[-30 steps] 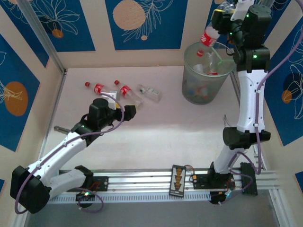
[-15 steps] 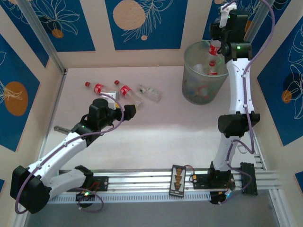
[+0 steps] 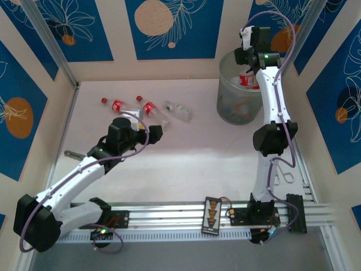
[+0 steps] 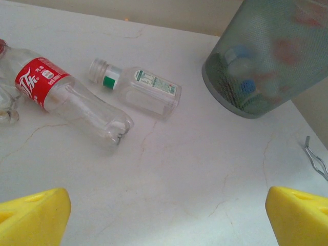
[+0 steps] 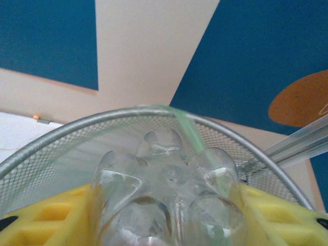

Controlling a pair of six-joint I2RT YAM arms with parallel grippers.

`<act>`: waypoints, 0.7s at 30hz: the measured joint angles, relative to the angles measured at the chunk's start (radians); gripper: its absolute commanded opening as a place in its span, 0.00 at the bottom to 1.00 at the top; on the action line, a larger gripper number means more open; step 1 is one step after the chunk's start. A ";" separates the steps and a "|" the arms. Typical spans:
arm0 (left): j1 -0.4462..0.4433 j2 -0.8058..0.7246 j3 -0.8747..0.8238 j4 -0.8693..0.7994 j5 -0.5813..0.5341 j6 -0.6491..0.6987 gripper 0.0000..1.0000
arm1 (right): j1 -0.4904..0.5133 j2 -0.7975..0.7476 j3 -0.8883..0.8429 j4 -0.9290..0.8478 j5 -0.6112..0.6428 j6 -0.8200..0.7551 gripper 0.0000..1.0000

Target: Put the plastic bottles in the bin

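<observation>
- Right gripper (image 5: pixel 166 210) is partly closed, its yellow fingers (image 5: pixel 46 215) clamped on the base of a clear bottle (image 5: pixel 164 169) over the mouth of the bin (image 3: pixel 228 110), which stands at the table's far right corner
- Left gripper (image 4: pixel 165 220) is spread wide and holds nothing, above the table (image 4: pixel 195 169)
- Red-label bottle (image 4: pixel 66 97) and green-label bottle (image 4: pixel 143 92) lie side by side near the far edge, left of the bin

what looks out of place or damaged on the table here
The red-label bottle lying on its side left of the bin looks dented near its base. A pair of metal tongs lies by the right edge of the table, unrelated to the bottles.
</observation>
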 measured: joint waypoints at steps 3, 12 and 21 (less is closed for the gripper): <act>0.000 0.008 0.000 0.000 0.000 -0.003 0.97 | 0.000 0.014 0.000 -0.012 -0.006 -0.003 0.52; 0.002 0.042 0.017 -0.052 -0.034 -0.007 0.97 | -0.003 0.023 -0.100 -0.014 -0.029 0.026 0.58; 0.002 0.048 0.018 -0.078 -0.041 -0.021 0.98 | -0.009 0.032 -0.236 0.055 -0.031 0.064 0.76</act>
